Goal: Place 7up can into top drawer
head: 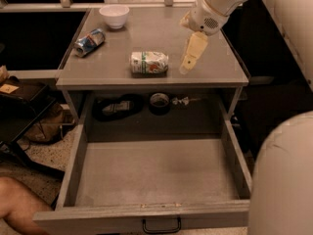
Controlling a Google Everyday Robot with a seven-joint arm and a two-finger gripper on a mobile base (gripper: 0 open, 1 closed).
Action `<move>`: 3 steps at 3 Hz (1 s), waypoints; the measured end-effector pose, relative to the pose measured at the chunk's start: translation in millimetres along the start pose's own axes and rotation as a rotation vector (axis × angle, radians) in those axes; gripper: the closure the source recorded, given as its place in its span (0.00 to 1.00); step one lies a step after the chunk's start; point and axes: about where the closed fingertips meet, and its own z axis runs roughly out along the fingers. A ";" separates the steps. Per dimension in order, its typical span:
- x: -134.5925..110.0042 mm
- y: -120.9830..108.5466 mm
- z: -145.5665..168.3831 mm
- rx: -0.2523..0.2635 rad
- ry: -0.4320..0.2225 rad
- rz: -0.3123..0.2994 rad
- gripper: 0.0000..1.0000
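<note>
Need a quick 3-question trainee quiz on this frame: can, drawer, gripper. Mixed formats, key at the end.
1. True or false: the 7up can lies on its side on the tabletop.
2. Fill in: the top drawer stands pulled ____, with no can inside it.
3. Multiple choice: the gripper is
A) down inside the top drawer
B) over the tabletop, close beside the 7up can, not holding it
C) lifting the 7up can off the tabletop

Key: 1 true; 2 open; 3 B.
</note>
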 end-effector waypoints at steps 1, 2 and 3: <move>-10.1 -29.7 25.5 -0.010 -0.014 -0.011 0.00; -20.3 -52.2 51.4 -0.020 -0.020 -0.022 0.00; -21.4 -64.7 73.4 -0.034 -0.031 -0.013 0.00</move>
